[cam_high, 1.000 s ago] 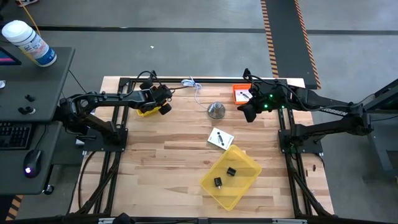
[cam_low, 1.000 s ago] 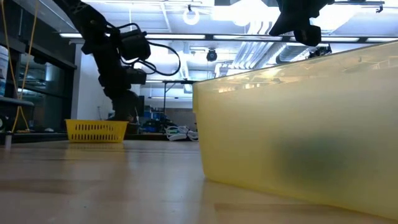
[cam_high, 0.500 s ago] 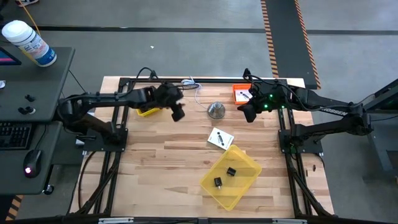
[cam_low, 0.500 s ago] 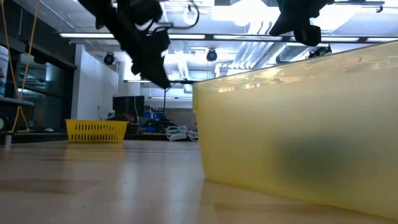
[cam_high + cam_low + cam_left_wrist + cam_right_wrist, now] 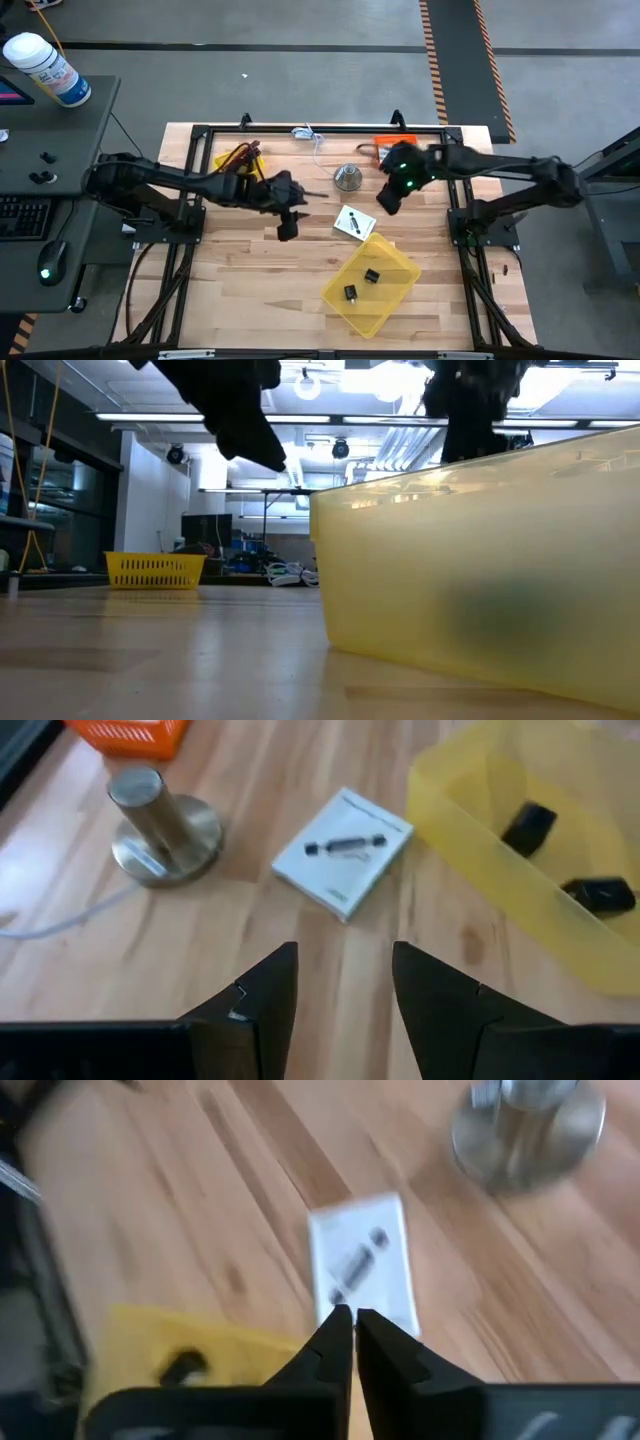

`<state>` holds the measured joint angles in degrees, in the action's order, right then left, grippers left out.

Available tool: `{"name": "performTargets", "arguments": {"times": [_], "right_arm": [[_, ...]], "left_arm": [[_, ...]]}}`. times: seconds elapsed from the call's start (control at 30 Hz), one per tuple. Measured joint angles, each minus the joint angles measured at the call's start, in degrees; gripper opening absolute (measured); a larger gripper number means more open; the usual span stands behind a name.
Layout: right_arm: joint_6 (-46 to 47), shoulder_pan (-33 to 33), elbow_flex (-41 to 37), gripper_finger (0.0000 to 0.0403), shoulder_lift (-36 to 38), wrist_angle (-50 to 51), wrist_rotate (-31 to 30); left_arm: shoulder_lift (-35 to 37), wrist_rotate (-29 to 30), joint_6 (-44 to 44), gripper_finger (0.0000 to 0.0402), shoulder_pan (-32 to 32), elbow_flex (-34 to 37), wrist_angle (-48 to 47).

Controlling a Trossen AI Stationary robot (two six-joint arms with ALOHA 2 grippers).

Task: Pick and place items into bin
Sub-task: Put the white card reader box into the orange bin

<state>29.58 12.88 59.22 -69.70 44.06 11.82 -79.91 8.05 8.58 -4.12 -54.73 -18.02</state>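
Left pincer (image 5: 343, 982): spread, empty; has swung from the far basket (image 5: 236, 160) to mid-table (image 5: 240, 280). Right pincer (image 5: 352, 1335): pressed together, empty; has also advanced. Both now converge on the card (image 5: 345, 848), lying just ahead between dome (image 5: 160, 825) and bin (image 5: 470, 815), which holds two cubes (image 5: 527, 825).

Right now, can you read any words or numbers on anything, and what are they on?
None can be read.
White card: dark marks, no letters to make out.
White bottle on the side desk: blue label, too small to read.
Yellow bin, two black cubes in it: no text shows.
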Motion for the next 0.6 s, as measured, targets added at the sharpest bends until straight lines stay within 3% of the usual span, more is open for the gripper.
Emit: {"name": "performTargets", "arguments": {"times": [0.23, 0.43, 0.6], "right_arm": [[-1.9, -0.7, 0.0, 0.0070, -10.1, -0.8, -0.1], [-2.2, -0.7, 0.0, 0.0137, -15.8, -0.5, -1.5], [-1.7, -1.1, 0.0, 0.0169, -19.7, -0.4, -1.4]], "left_arm": [[0.0, 0.4, 2.2, 0.0150, 3.3, 0.1, -6.1], [0.0, 0.4, 4.8, 0.0150, 6.5, 0.1, -10.0], [0.0, 0.6, 8.0, 0.0150, 8.4, 0.1, -10.2]]}}
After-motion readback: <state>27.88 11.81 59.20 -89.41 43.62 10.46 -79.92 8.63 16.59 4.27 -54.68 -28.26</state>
